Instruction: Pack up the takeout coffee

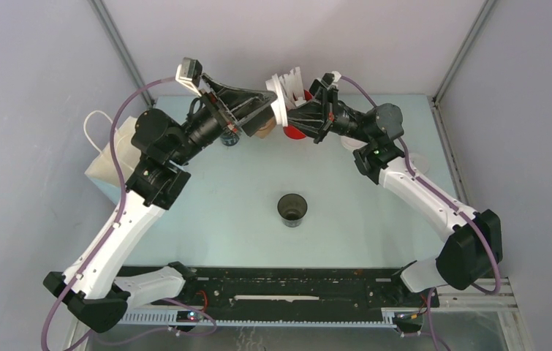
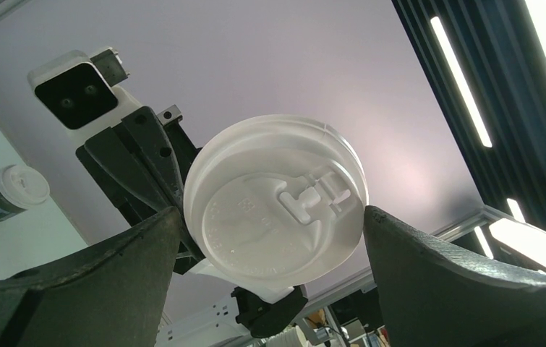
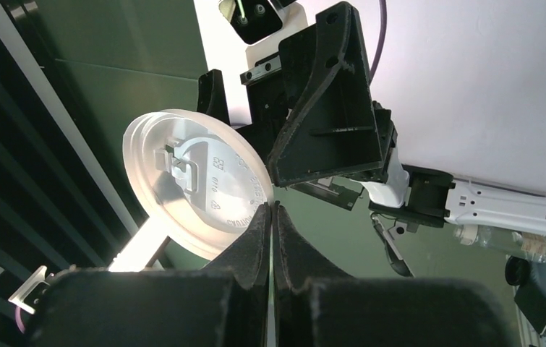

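Note:
My right gripper (image 3: 272,206) is shut on the rim of a loose white lid (image 3: 190,181) and holds it up in the air at the back of the table. My left gripper (image 2: 271,213) faces that lid (image 2: 277,202) with its jaws wide open, one finger on either side and both touching it. In the top view the two grippers meet at the lid (image 1: 280,106). The takeout coffee (image 2: 9,194), a small dark cup with a white lid, stands on the table below and left of the left gripper. A red holder (image 1: 296,134) shows partly under the right gripper.
A lidless black cup (image 1: 291,210) stands upright in the middle of the table. A white bag (image 1: 104,164) with a handle sits at the left edge behind the left arm. A bunch of thin white sticks stands in the red holder at the back wall.

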You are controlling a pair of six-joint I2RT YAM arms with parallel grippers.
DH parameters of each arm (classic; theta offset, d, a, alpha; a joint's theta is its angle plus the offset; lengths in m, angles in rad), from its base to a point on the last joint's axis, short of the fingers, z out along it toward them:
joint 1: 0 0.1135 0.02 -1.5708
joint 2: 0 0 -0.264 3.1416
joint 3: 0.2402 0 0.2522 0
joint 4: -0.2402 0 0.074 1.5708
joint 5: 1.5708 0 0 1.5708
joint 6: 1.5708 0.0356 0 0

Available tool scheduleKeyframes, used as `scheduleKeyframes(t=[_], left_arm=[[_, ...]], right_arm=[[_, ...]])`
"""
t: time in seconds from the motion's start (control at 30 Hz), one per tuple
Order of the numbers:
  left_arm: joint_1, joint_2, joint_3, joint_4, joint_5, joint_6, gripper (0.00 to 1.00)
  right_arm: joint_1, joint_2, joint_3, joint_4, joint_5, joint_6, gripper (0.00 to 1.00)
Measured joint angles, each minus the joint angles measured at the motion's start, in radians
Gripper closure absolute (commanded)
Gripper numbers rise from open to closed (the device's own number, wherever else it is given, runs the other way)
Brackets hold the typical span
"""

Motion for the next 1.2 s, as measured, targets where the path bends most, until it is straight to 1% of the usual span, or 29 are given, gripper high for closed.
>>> scheduleKeyframes(t=[1.2], left_arm=[[0.005,-0.014,-0.001,-0.021,0.016,0.0,0.0]], right_arm=[[-0.028,0.001,0.0,-0.045,-0.004,0.0,0.98]])
